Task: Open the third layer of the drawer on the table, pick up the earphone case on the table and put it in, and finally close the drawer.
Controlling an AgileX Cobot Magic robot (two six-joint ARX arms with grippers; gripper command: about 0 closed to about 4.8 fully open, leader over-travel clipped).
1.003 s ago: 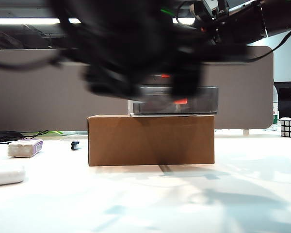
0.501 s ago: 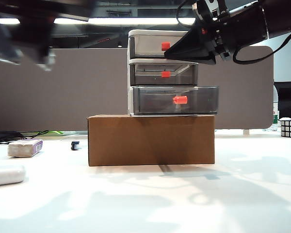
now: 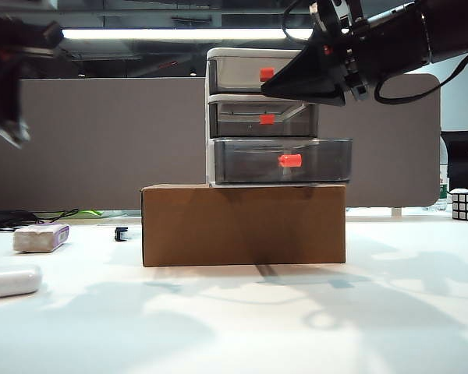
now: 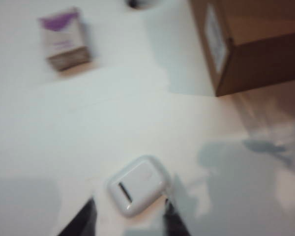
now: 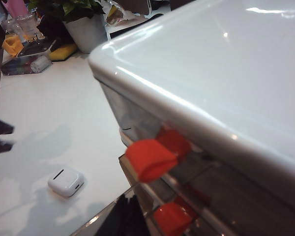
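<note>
While the lowest grey drawer, the third layer point(image 3: 282, 160), stands pulled out past the two above it, the step in hand looks to be picking up the earphone case point(image 4: 137, 185).

In the exterior view the case point(image 3: 11, 280) lies on the white tabletop point(image 3: 296, 327) at the far left edge of the frame, well apart from the drawer unit point(image 3: 261, 117), which sits atop a brown cardboard box point(image 3: 243, 224) at centre. The left hand point(image 3: 8, 74) hangs high in the upper left corner, blurred. In the left wrist view its two dark fingertips point(image 4: 83, 221) show at the bottom edge, either side of the case, parted and holding nothing.

To do this well, the left hand should probably come straight down, keep the case centred between the fingers, and close across its narrower width, since the glossy shell may slip.

The right hand point(image 3: 308, 78) sits in the upper middle of the exterior frame, beside the top drawer; it is closed.

The open drawer looks empty through its smoky wall. A whitish block with a purple edge point(image 3: 40, 237) lies at left, behind the case.
</note>
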